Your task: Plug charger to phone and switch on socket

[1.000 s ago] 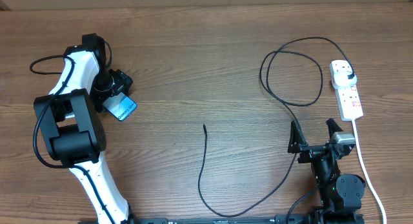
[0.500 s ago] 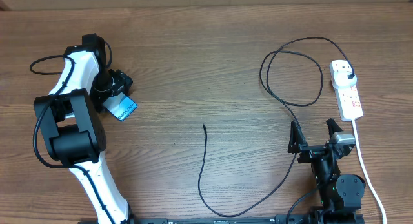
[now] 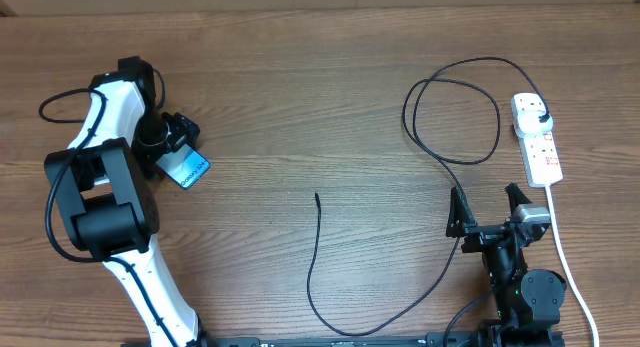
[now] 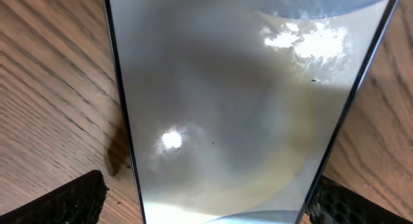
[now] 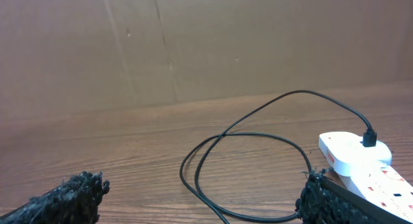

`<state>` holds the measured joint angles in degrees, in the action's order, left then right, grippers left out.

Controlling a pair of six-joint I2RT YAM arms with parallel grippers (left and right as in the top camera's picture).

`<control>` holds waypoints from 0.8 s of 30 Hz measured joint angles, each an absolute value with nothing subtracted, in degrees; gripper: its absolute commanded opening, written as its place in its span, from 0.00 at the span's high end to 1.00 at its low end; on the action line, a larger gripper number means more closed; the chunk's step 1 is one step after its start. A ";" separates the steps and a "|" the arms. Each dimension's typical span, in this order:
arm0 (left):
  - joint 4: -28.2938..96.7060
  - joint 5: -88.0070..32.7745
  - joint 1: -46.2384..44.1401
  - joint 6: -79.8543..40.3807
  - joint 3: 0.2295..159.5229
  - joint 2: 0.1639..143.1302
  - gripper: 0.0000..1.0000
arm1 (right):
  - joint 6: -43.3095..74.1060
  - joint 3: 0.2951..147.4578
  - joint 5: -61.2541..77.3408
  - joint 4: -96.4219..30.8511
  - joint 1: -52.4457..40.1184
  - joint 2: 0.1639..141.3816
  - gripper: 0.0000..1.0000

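I count one phone (image 3: 187, 169), one black charger cable (image 3: 313, 257) and one white power strip (image 3: 540, 147) on a brown wooden table (image 3: 330, 87), with a cardboard wall (image 5: 193, 43) behind. My left fingers (image 4: 64, 201) are spread wide with the phone lying between them, and my left arm has slid a little left since before. My right fingers (image 5: 64, 198) are spread wide too, with the power strip just to their right.

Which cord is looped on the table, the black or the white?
The thin black charger: it coils beside the socket; the white cord runs nearly straight.
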<state>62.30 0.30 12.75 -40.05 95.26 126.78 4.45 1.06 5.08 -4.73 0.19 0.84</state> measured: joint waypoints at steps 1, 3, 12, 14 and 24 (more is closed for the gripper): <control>62.33 0.19 12.88 -40.05 95.26 126.80 0.00 | 4.47 1.06 5.08 -4.73 0.19 0.84 0.00; 62.37 0.16 13.19 -40.03 95.26 126.80 0.01 | 4.45 1.06 5.08 -4.73 0.19 0.84 0.00; 62.19 0.16 13.23 -39.94 95.26 126.82 0.00 | 4.45 1.06 5.06 -4.73 0.16 0.84 0.00; 62.13 0.16 13.23 -40.12 95.26 126.82 0.01 | 4.47 1.06 5.08 -4.73 0.19 0.84 0.00; 60.01 0.16 13.23 -40.36 95.24 126.89 0.00 | 4.45 1.06 5.08 -4.73 0.19 0.84 0.00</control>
